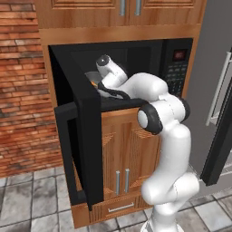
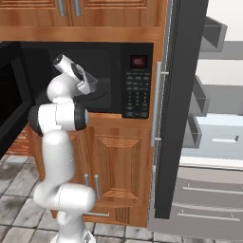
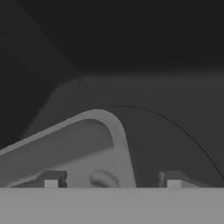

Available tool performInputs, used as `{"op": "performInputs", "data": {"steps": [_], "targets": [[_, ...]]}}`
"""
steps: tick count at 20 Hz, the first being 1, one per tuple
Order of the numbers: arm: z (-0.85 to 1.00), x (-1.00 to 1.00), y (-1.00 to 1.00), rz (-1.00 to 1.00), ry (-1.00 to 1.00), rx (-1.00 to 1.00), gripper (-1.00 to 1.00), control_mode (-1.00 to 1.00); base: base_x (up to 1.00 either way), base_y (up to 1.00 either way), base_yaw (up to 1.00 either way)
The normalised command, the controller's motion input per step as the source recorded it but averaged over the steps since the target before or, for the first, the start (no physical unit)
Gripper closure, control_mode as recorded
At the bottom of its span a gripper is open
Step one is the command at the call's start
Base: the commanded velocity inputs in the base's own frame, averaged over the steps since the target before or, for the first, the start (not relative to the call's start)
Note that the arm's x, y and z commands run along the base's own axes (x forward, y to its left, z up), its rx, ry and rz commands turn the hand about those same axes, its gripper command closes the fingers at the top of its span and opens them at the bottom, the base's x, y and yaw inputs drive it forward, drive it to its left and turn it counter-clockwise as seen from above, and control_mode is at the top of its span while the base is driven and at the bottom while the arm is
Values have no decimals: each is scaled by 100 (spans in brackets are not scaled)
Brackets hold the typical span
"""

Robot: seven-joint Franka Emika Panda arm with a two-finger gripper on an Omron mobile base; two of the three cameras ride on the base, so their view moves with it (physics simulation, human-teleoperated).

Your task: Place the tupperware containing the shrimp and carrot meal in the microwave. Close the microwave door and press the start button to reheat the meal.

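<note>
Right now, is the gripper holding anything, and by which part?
Nothing held. The gripper stands open inside the microwave; the tupperware sits on the oven floor, its rim corner between the fingertips but not clamped.

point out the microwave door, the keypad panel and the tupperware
microwave door (image 1: pixel 86 149): left base view, swung-open black panel.
keypad panel (image 2: pixel 136 92): right base view, button grid.
tupperware (image 3: pixel 118 131): hand view, rounded rim corner.

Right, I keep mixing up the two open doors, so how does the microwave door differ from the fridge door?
The microwave door is short and broad; the fridge door is tall and reaches nearly to the floor. The microwave door has a thick black bar handle, the fridge door a slim grey handle. The fridge door carries grey shelf bins inside; the microwave door does not. Both stand open.
</note>
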Motion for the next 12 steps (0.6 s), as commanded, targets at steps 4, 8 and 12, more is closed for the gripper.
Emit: {"op": "performInputs", "data": {"steps": [4,8,12], "targets": [[-4,-55,-1,-8,-30,0,-100,-100,0,0,0],[13,-100,-31,-7,-29,0,-100,-100,0,0,0],[24,-100,-50,-1,-12,0,-100,-100,0,0,0]]}}
